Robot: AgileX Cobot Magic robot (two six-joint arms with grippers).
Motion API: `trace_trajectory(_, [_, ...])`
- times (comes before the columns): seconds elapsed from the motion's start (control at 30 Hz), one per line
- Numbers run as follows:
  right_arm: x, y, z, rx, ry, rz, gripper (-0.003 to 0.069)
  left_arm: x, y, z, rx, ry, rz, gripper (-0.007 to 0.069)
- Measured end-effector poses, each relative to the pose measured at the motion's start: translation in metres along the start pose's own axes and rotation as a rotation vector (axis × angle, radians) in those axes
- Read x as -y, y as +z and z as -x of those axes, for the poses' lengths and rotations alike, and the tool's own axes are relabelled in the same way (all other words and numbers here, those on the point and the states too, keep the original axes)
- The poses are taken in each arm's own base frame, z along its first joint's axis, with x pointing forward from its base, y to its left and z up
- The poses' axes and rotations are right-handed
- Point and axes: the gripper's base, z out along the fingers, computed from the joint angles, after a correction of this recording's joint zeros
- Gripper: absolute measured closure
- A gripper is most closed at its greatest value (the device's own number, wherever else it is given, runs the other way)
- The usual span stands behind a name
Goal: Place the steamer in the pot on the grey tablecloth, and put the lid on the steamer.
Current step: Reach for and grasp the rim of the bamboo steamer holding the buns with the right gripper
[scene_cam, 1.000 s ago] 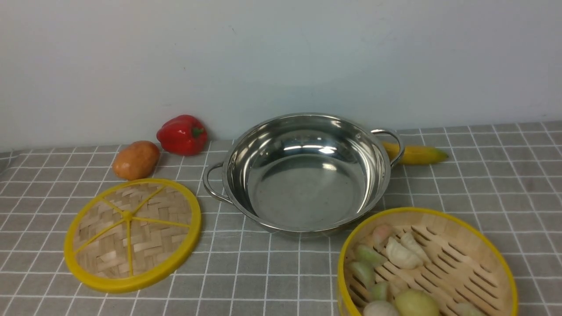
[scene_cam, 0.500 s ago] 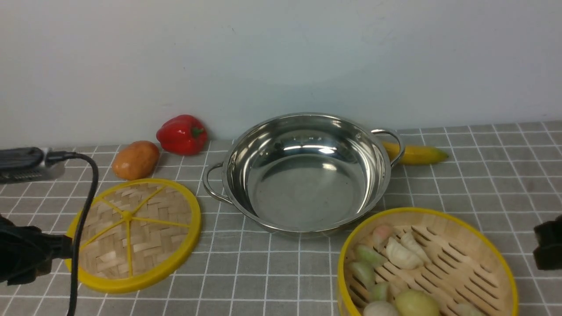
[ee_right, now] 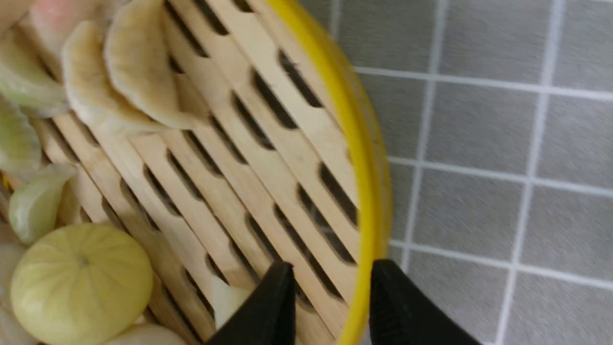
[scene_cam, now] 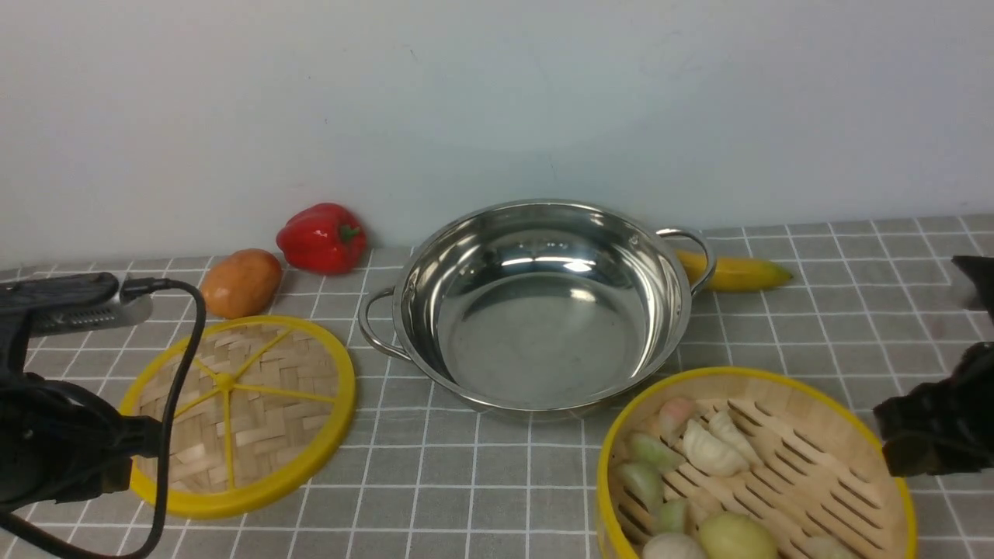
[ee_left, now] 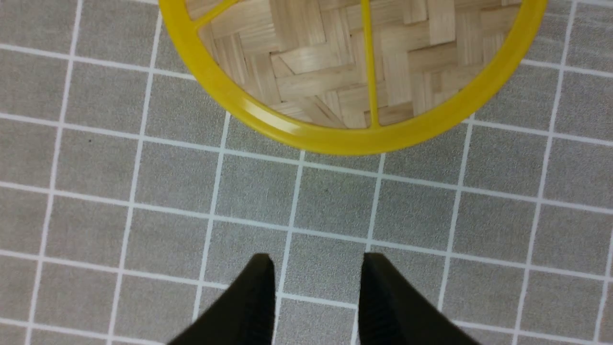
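Observation:
The steamer (scene_cam: 765, 376) stands on the grey tablecloth (scene_cam: 481, 481) at the front right, with dumplings in it. The empty pot (scene_cam: 536, 326) is at the centre. The lid (scene_cam: 233, 411) lies flat at the left. My left gripper (scene_cam: 128, 454) is open and empty at the lid's near-left edge. In the left wrist view the left gripper (ee_left: 316, 261) hangs over bare cloth, short of the lid's rim (ee_left: 335, 139). My right gripper (scene_cam: 893, 435) is at the steamer's right side. In the right wrist view the right gripper (ee_right: 333, 266) is open, with its jaws either side of the steamer's yellow rim (ee_right: 364, 158).
A red pepper (scene_cam: 322, 237) and a brown potato (scene_cam: 241, 282) lie behind the lid. A banana (scene_cam: 738, 272) lies behind the pot's right handle. The wall is close behind. Dumplings (scene_cam: 710, 450) and a round bun (ee_right: 81, 280) fill the steamer's left part. The left arm's cable (scene_cam: 175, 388) loops over the lid.
One second ago no arm was in view. The left arm has come in from the left to the lid's edge. The right arm has come in from the right to the steamer's rim.

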Motion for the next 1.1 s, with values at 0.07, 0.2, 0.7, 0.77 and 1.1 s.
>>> trace_trajectory(0.07, [-0.004,0.004,0.001,0.001,-0.023,-0.012,0.0419,0.000,0.000,0.000,0.002,-0.003,-0.005,0.0382])
trace_trajectory(0.2, [0.000,0.007,0.002,0.005,-0.014,-0.060,0.0419,0.001,0.000,0.000,0.002,0.001,-0.007,0.0382])
trace_trajectory(0.7, [0.001,0.007,0.003,0.017,0.023,-0.070,0.0419,0.001,0.000,0.000,0.004,0.001,-0.007,0.0382])
trace_trajectory(0.77, [0.001,0.007,0.003,0.017,0.024,-0.069,0.0419,0.001,0.000,0.001,0.006,0.001,-0.007,0.0382])
trace_trajectory(1.1, [0.005,0.031,0.005,-0.066,0.029,-0.085,0.0419,0.001,0.000,0.002,0.027,0.001,-0.007,0.0382])
